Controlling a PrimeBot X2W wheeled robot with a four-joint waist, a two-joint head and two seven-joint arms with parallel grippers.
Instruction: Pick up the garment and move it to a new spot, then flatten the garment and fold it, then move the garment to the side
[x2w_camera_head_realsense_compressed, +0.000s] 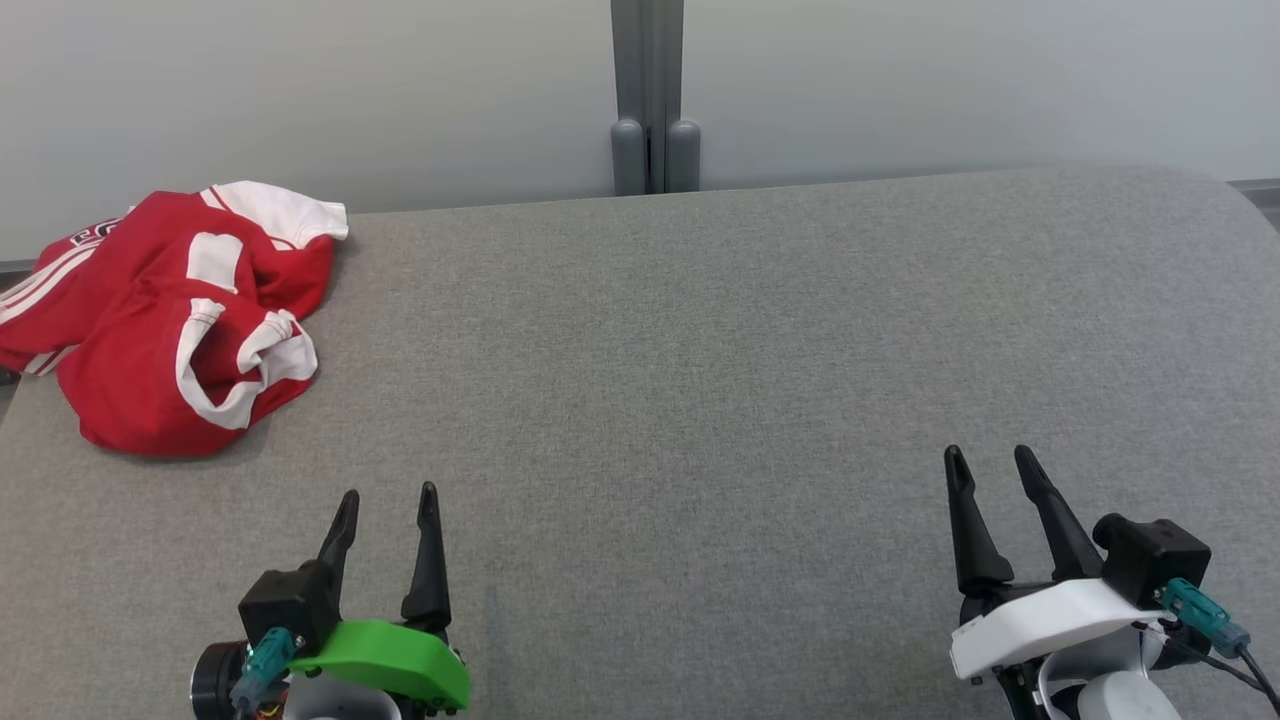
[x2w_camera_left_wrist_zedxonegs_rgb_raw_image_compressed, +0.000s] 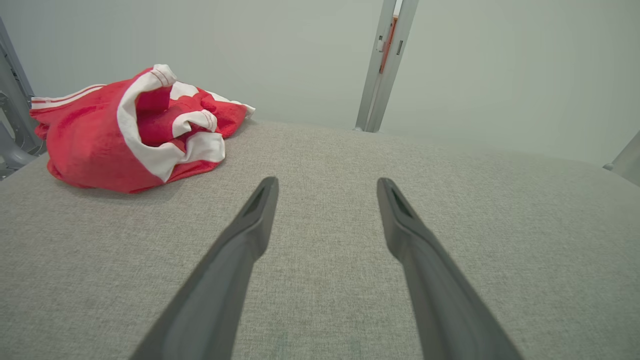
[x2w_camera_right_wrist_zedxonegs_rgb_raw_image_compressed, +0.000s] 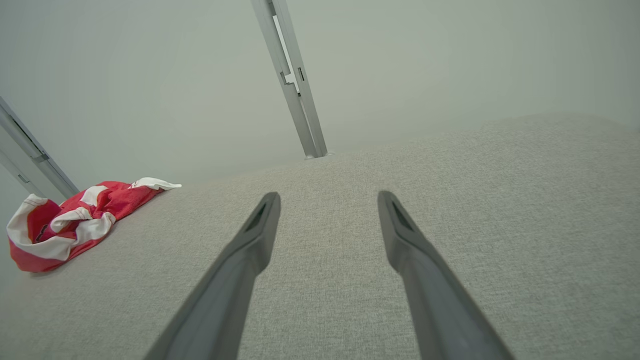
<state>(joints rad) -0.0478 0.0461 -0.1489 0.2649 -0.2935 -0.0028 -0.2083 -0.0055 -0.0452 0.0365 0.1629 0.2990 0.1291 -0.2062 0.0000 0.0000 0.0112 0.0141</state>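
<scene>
**Item 1.** Crumpled red-and-white sports-shirt garment (x2w_camera_head_realsense_compressed: 170, 310): lying in a heap at the far left corner of the grey woven-fabric padded surface (x2w_camera_head_realsense_compressed: 700, 400). Its striped part is reaching the left edge. Whether any cloth is hanging over that edge cannot be told. White-trimmed openings are facing up and the layers are overlapping.

**Item 2.** Green-shelled left gripper (x2w_camera_head_realsense_compressed: 389, 492) with two long dark fingers: hovering near the front edge, fingers spread apart and holding nothing. The garment is sitting ahead of it and to its left, apart from it.

**Item 3.** White-shelled right gripper (x2w_camera_head_realsense_compressed: 990, 453): hovering at the front right, fingers likewise parted and empty, well apart from the garment.

**Item 4.** Grey metal upright post (x2w_camera_head_realsense_compressed: 650, 100): standing behind the surface's far edge, against a pale wall (x2w_camera_head_realsense_compressed: 950, 80).

**Status.** Judged as the opening step, with the pick-up not yet begun.

**Hazards, as judgements:**
- A pinch on a single top fold is risking a lift of one layer only, so the heap would be trailing and dragging.
- A push from the right, in place of a grasp from above, is risking the bundle sliding off the left edge it is already bordering.
- Fingertips coming down too deep are risking a snag in the padded fabric cover beneath.
- A finger entering a sleeve or neck opening is risking a tangle that would be hampering release at the new spot.
- The right gripper is facing a long reach across, so any two-handed lift is risking an uneven start.
</scene>
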